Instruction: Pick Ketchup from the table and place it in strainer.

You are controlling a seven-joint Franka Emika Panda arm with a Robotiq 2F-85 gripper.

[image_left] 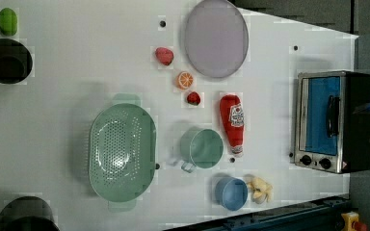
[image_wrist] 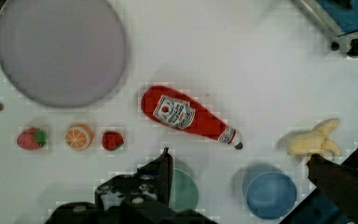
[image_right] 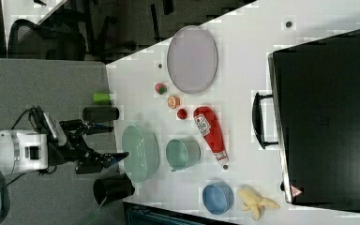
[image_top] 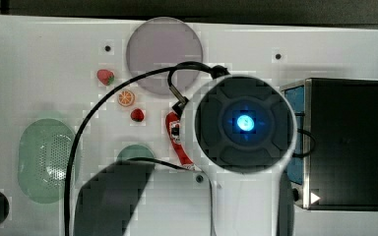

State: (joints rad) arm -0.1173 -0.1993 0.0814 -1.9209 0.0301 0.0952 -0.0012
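In the left view, the tapered red ketchup (image_left: 232, 124) lies flat on the smooth white bench (image_left: 67, 72), right of the round green cup (image_left: 201, 148) and the oval perforated strainer (image_left: 122, 151). In the right view, the tool (image_right: 108, 140) hangs beside the bench, fingers apart. In the wrist view, a peeled banana (image_wrist: 314, 140) lies near the bottle's cap.

A white table (image_left: 77, 72) with small dark holes in its surface carries the scene, evenly and brightly lit with soft shadows. In the right view, grey floor (image_right: 42, 84) lies beyond the table's edge toward nine o'clock, and a dark office chair (image_right: 47, 40) stands at about eleven o'clock, with more dark furniture (image_right: 136, 18) toward twelve, well apart from the table.
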